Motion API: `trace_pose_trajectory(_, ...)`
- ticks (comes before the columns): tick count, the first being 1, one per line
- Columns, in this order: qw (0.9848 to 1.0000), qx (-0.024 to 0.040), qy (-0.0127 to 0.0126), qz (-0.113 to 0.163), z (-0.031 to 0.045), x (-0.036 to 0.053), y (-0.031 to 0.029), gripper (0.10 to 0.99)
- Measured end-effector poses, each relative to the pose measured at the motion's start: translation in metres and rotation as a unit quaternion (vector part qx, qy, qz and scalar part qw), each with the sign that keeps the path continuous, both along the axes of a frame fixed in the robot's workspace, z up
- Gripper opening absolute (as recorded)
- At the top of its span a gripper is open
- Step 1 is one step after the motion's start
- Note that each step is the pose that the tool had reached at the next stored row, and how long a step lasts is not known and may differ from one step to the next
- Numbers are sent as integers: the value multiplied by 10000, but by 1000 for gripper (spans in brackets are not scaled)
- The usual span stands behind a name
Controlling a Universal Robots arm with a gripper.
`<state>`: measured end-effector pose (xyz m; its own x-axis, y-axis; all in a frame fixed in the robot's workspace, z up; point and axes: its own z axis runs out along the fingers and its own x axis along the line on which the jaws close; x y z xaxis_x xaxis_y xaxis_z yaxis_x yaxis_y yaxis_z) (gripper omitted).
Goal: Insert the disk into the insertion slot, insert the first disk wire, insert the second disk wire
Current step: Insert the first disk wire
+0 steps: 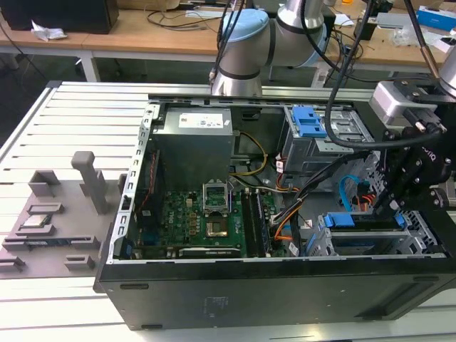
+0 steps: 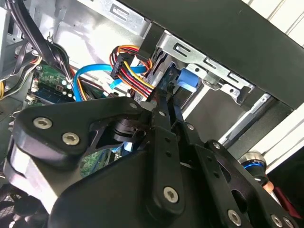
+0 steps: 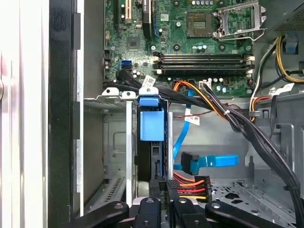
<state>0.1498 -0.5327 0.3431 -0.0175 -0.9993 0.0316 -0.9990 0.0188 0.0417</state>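
Note:
The disk (image 3: pixel 152 124), in its bright blue carrier, sits edge-on inside the insertion slot (image 3: pixel 116 142), the silver cage at the case's near right corner (image 1: pixel 420 231). My gripper (image 3: pixel 166 186) is at the disk's rear end, its fingers close together around the black plug of the first disk wire (image 3: pixel 192 186), an orange, red and dark bundle (image 2: pixel 130 71). In the second wrist view the gripper (image 2: pixel 164 102) tapers to a point just below the blue carrier (image 2: pixel 187 78). The second disk wire (image 3: pixel 213 161), flat and light blue with a dark plug, hangs loose beside it.
A thick black cable bundle (image 3: pixel 247 128) crosses above the drive bay. The motherboard (image 1: pixel 206 221) and power supply (image 1: pixel 196 142) fill the case's left half. A grey cage with a blue latch (image 1: pixel 313 125) stands behind. A grey fixture (image 1: pixel 50 214) lies on the slatted table.

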Motion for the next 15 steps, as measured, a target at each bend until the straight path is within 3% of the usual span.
trace_pose_trajectory(15,10000,-2,0,1,-57,11,-19,169)
